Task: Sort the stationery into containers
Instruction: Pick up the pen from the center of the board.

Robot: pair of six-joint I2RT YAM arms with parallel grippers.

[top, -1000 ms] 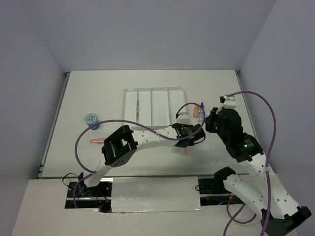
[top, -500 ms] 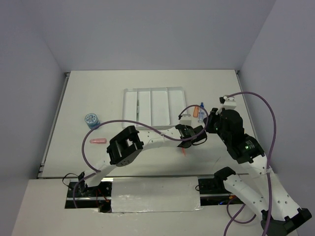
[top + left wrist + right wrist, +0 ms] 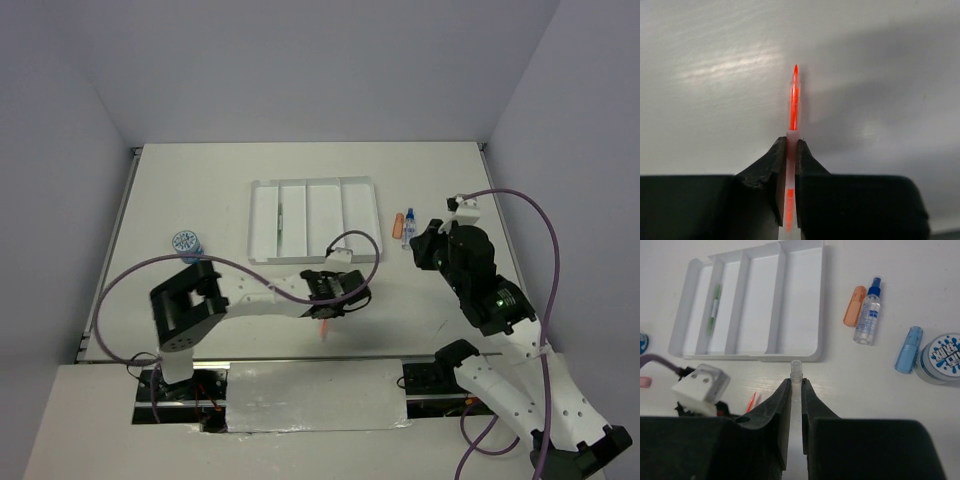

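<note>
My left gripper (image 3: 791,140) is shut on the orange pen (image 3: 794,100), whose pointed tip sticks out ahead of the jaws above the bare tabletop. From above, this gripper (image 3: 328,308) hangs in front of the white tray (image 3: 362,215), the pen tip (image 3: 323,329) pointing toward the tray. My right gripper (image 3: 796,382) is shut on a small clear cap (image 3: 796,371) and hovers right of the tray (image 3: 801,300). A thin green pen (image 3: 715,307) lies in the tray by its left dividers. On the table lie an orange capsule (image 3: 854,306), a blue-capped bottle (image 3: 867,317) and a blue capsule (image 3: 908,349).
A blue-white roll (image 3: 942,359) sits at the far right next to the blue capsule; another roll (image 3: 184,242) lies left of the tray. A pink piece (image 3: 644,382) shows at the left edge. The left arm's links (image 3: 250,295) stretch across the table's near part.
The left gripper shut on the orange pen and carried it left and toward the near edge, away from the right gripper. The right arm stayed where it was.
</note>
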